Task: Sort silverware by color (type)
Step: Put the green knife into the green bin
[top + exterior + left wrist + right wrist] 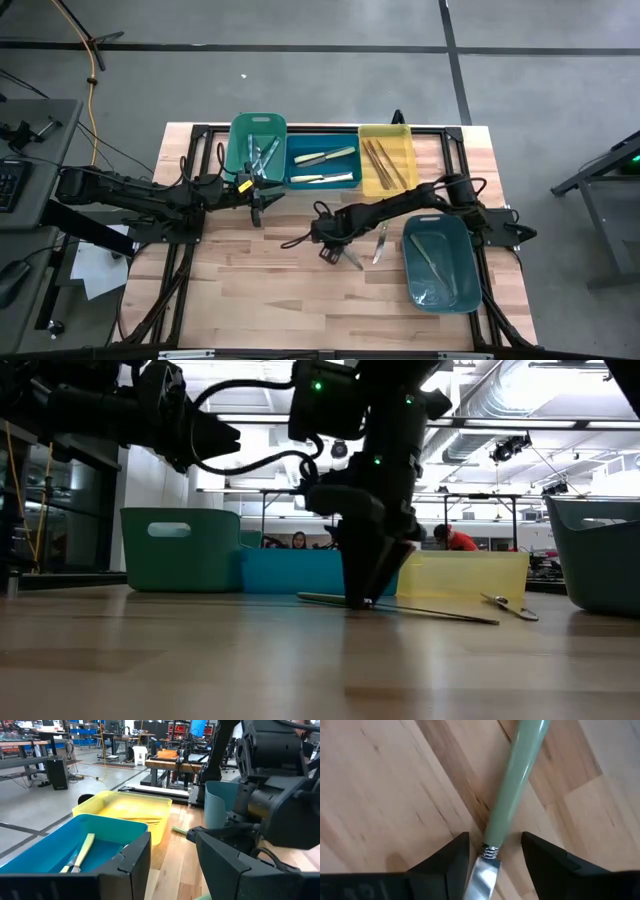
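floor: grey concrete (300,90) | ceiling: ducts, strip lights (520,400) | furniture: workbenches (170,765) | people: two seated (455,540)

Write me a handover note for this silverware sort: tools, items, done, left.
Right tool: open, down on the wooden table, straddling a green-handled knife, not yet gripped.
Left tool: open, empty, beside the green plastic bin.
Done: utensils already lie in the green, blue, yellow and teal bins.
Left: the straddled knife and another utensil loose on the table.

Bright, even overhead light w/ soft shadows; low view backlit, arms silhouetted; wrist close-ups slightly soft.
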{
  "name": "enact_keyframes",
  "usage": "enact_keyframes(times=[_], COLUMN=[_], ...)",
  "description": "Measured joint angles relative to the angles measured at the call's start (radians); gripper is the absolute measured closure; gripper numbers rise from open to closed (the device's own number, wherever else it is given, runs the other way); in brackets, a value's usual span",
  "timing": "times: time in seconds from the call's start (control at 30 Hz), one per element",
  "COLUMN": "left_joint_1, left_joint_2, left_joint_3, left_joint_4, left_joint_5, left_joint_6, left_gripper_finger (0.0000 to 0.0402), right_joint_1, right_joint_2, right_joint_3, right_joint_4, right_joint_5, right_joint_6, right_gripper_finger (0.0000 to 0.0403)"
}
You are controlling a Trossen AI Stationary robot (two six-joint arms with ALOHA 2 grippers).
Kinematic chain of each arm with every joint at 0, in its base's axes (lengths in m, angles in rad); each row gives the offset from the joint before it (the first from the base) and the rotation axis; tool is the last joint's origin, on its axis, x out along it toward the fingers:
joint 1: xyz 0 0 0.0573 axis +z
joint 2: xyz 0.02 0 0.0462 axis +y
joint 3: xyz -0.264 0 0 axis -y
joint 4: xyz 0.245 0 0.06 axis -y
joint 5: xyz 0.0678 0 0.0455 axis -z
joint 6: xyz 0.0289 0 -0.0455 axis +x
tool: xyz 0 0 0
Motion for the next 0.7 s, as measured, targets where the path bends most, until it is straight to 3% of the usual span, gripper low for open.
enact_keyframes(times=[0.33,0.7], left_joint_1=[0.0,0.0], left_joint_2=[0.0,0.0], left_joint_3=[0.0,0.0], left_joint_4=[-0.001,-0.001], left_joint_5=[0.0,0.0], left_joint_6=[0.0,0.0], left_gripper_finger=[0.025,0.025], right_joint_1=[-0.007,-0.01], right_joint_2=[-0.005,-0.002], right_joint_3=[-0.034,-0.036], right_joint_4=[0.013,-0.016], right_joint_5=[-0.029,-0.011], right_joint_6=[0.05,0.023], right_gripper_finger=[0.0234,0.0357])
